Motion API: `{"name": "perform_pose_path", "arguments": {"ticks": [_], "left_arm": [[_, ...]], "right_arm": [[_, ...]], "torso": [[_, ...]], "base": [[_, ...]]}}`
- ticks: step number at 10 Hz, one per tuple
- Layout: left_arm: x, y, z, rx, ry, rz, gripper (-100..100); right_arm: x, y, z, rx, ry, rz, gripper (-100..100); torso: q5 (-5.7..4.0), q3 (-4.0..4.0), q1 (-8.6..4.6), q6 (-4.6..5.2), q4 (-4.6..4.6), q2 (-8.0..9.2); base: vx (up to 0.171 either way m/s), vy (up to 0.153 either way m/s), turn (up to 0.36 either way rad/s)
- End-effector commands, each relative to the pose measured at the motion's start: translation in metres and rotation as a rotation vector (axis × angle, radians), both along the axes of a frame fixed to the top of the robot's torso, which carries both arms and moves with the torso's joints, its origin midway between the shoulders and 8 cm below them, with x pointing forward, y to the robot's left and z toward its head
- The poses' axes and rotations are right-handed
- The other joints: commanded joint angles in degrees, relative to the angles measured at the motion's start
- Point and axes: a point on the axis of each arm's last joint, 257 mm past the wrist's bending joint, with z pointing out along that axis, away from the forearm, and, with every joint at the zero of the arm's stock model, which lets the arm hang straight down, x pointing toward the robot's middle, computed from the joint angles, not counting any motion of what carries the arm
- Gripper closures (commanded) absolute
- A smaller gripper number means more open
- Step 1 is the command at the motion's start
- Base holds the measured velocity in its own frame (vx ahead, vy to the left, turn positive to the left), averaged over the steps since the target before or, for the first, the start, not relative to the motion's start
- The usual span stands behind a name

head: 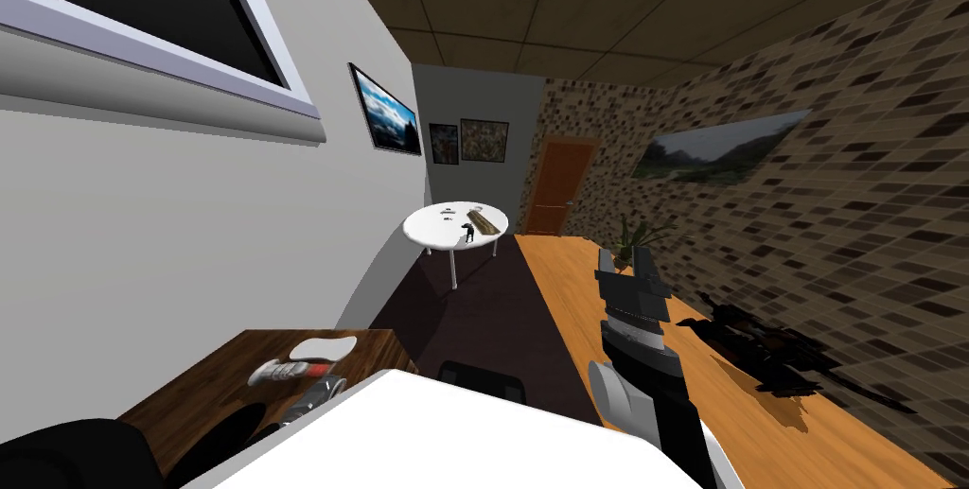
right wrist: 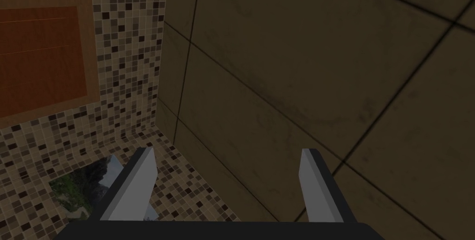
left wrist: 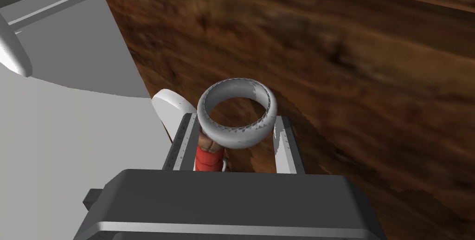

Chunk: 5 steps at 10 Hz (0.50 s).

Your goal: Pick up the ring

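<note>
My left jaws clamped on the sides of the pale grey ring (left wrist: 237,112), seemingly just above the dark brown wooden tabletop (left wrist: 371,88), my right jaws standing apart, arm raised.

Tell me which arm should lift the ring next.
Left. The left gripper is shut on the sides of the ring, close over the wooden table. The right gripper is open, raised well away from the table, with nothing between its fingers.
</note>
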Motion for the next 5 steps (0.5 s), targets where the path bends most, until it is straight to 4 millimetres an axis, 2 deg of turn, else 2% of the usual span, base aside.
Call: {"name": "perform_pose_path", "arguments": {"ticks": [1, 4, 5], "left_arm": [[-0.0016, 0.0000, 0.0071, 0.001, 0.001, -0.004, 100], [-0.0025, -0.0004, 0.0110, 0.002, 0.001, -0.007, 100], [-0.0030, -0.0004, 0.0114, 0.002, 0.002, -0.007, 0]], "right_arm": [[0.0000, 0.0000, 0.0000, 0.000, 0.000, 0.000, 0], [0.0000, 0.0000, 0.0000, 0.000, 0.000, 0.000, 0], [0.0000, 0.0000, 0.0000, 0.000, 0.000, 0.000, 0]], "torso": [[0.00, 0.00, 0.00, 0.00, 0.00, 0.00], [-0.03, 0.03, -0.13, -0.03, 0.00, 0.06], [-0.01, 0.02, -0.07, -0.01, 0.01, 0.03]], "base": [[-0.008, -0.018, 0.036], [-0.008, -0.021, 0.022], [0.000, 0.000, 0.000]]}}
